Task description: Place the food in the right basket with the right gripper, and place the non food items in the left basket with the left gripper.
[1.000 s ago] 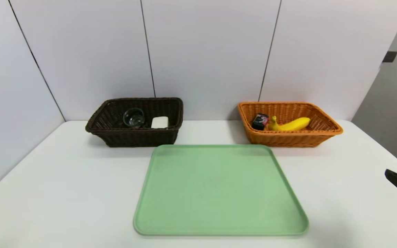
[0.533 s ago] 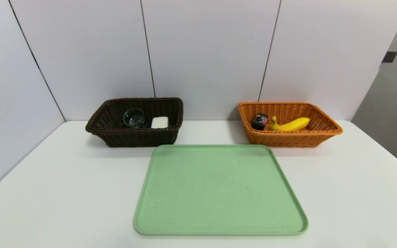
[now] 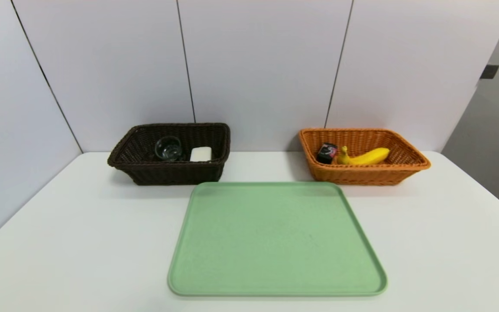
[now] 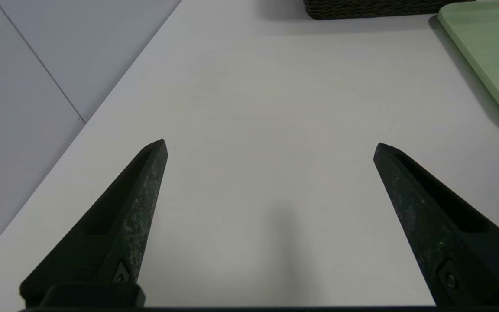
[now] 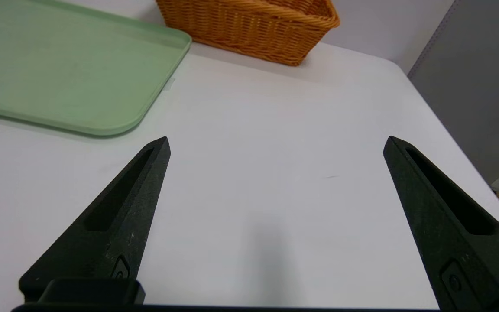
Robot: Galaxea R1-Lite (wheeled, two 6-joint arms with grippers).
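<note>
Pale panels (image 3: 258, 60) with thin dark seams stand behind the white table (image 3: 80, 242), a grey surface (image 3: 496, 125) beside it

My left gripper (image 4: 270, 149) and right gripper (image 5: 277, 145) hang over the bench's two sides, fingers spread wide.

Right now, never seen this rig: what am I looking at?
It is a two-armed robot. The head picture looks forward and down; each wrist picture looks past that arm's own pincer.

On the white table are a green tray and two baskets. The dark basket, on the robot's left, holds a clear glass and a white block. The orange basket, on its right, holds a banana and a small black box.

The left pincer and right pincer hover open over bare tabletop, holding nothing.
</note>
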